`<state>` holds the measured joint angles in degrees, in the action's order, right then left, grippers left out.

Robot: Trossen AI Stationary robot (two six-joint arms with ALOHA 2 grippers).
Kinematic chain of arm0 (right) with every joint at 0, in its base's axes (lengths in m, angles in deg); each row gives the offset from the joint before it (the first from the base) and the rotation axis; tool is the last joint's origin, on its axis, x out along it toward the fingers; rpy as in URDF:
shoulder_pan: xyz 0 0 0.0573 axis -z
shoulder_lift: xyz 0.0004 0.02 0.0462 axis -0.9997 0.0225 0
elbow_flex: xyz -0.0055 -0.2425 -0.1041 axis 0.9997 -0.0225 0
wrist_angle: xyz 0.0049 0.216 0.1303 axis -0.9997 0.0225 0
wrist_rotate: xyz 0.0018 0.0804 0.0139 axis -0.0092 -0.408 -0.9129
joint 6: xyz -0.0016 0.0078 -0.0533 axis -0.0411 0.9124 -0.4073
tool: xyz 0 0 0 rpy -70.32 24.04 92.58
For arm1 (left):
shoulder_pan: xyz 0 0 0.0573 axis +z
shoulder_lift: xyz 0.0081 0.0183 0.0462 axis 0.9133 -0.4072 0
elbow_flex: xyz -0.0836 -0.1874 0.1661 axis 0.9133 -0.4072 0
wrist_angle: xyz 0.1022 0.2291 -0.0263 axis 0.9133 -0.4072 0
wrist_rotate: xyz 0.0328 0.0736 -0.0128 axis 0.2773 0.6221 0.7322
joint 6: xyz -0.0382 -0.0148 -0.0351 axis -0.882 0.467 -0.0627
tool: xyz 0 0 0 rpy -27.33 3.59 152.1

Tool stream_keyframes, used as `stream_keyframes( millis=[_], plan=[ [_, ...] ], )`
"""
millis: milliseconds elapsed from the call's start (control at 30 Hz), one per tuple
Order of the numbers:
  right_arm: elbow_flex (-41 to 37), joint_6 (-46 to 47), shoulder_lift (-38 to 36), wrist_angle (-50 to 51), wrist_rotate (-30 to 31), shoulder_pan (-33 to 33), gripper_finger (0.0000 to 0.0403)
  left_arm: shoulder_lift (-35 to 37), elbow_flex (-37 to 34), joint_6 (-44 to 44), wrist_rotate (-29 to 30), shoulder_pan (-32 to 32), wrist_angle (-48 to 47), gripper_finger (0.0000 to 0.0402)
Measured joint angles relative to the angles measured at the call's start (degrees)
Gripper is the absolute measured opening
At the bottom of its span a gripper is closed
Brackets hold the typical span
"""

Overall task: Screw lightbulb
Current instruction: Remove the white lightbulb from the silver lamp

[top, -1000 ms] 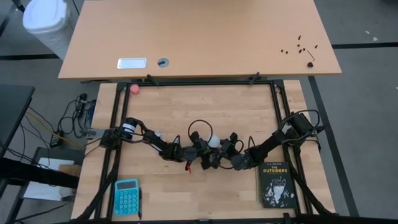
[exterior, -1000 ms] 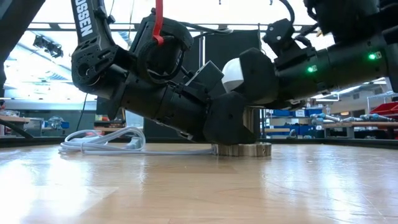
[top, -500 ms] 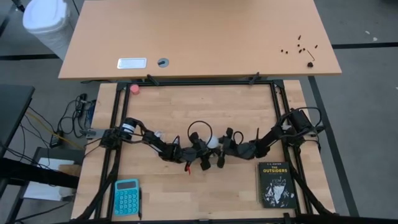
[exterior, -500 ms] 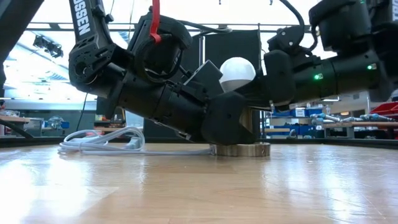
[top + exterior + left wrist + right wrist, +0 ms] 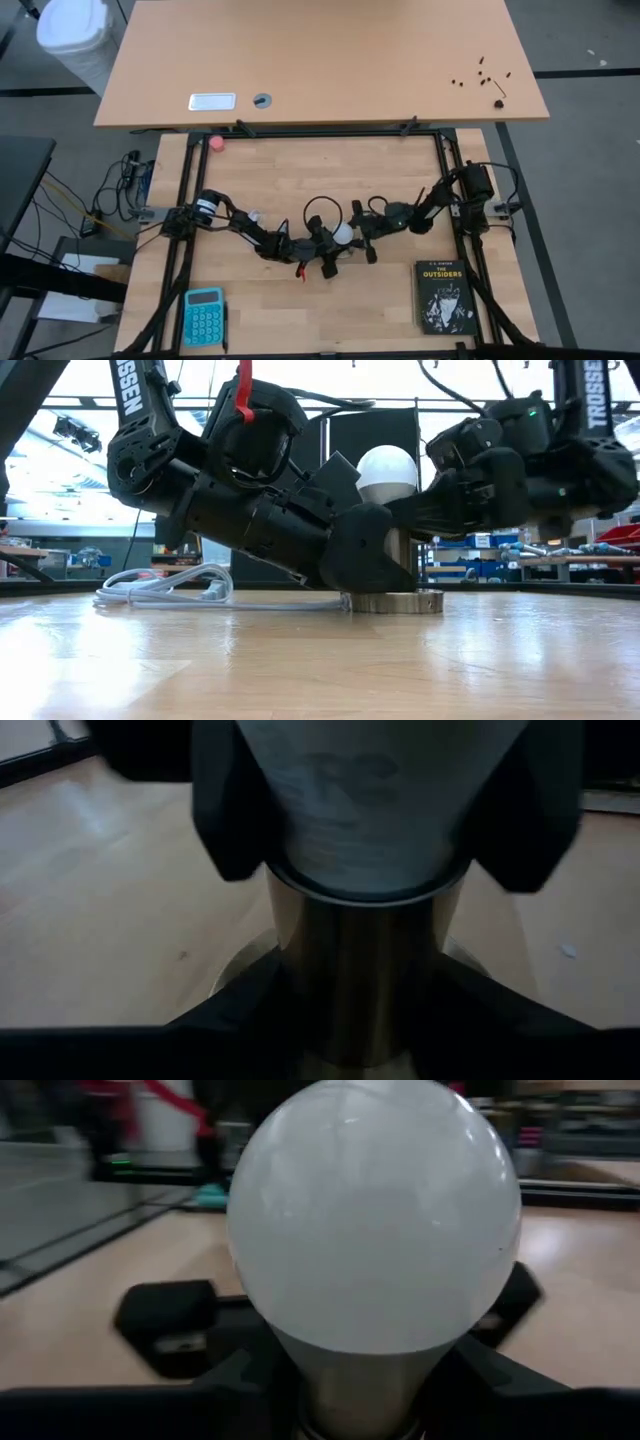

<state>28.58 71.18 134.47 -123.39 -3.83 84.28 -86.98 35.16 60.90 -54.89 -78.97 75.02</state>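
Note:
The white lightbulb [image 5: 387,468] stands upright in a metallic socket [image 5: 401,556] whose round base [image 5: 395,601] rests on the table, near its middle [image 5: 343,235]. My left gripper [image 5: 329,246] comes from the left and is shut on the socket below the bulb. My right gripper [image 5: 357,235] comes from the right and is shut on the bulb's lower part. A white cord [image 5: 165,585] lies on the table behind the left arm. My left gripper pinches the socket's upright metal stem [image 5: 360,985] between its two fingers, just above the base. The fingers come nearly level from the table's left, slanting a little down. The socket's base stays flat on the table. My right gripper pinches the bulb's tapered neck [image 5: 362,1380] between its two fingers, below the globe. The fingers [image 5: 232,815] come about level from the table's right and flank the taper just above the socket's rim. The bulb stands upright in the socket.
A black book [image 5: 443,295] lies near the right front corner and a blue calculator [image 5: 204,315] near the left front. A pink ball [image 5: 216,143] sits at the far left. Black frame rails [image 5: 300,133] border the work area.
My right arm has swung from the near side toward the table's far edge, and its gripper has turned about the bulb, staying shut at the neck. In the low view the globe, then half hidden by the gripper, now shows whole. Bulb and socket stay upright.

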Motion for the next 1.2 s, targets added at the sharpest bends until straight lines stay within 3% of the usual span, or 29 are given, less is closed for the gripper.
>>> stream_keyframes(
  millis=[267,567,700,800,1067,1200],
  plan=[
    [2.2,-3.0,0.2,2.5,-25.0,7.9,0.0158,-0.1,0.1,2.1,-3.0,0.0,1.3,0.0196],
    [7.1,-5.3,0.1,11.3,-40.6,11.0,0.0157,-0.1,0.1,2.3,-5.1,0.0,1.6,0.0196],
    [7.5,-1.8,0.2,11.1,-40.3,11.0,0.0159,-0.1,0.2,1.9,-5.6,0.0,1.7,0.0196],
    [7.3,3.4,0.1,10.5,-34.6,10.8,0.018,-0.1,0.0,1.3,-4.9,0.0,1.8,0.0196],
    [7.3,9.6,0.3,11.5,-30.6,10.7,0.0292,-0.1,0.1,2.0,-3.8,0.4,1.2,0.0196],
    [6.5,10.4,0.3,13.0,-29.9,11.4,0.033,-0.1,0.1,1.8,-3.9,0.4,1.2,0.0196]
  ],
)
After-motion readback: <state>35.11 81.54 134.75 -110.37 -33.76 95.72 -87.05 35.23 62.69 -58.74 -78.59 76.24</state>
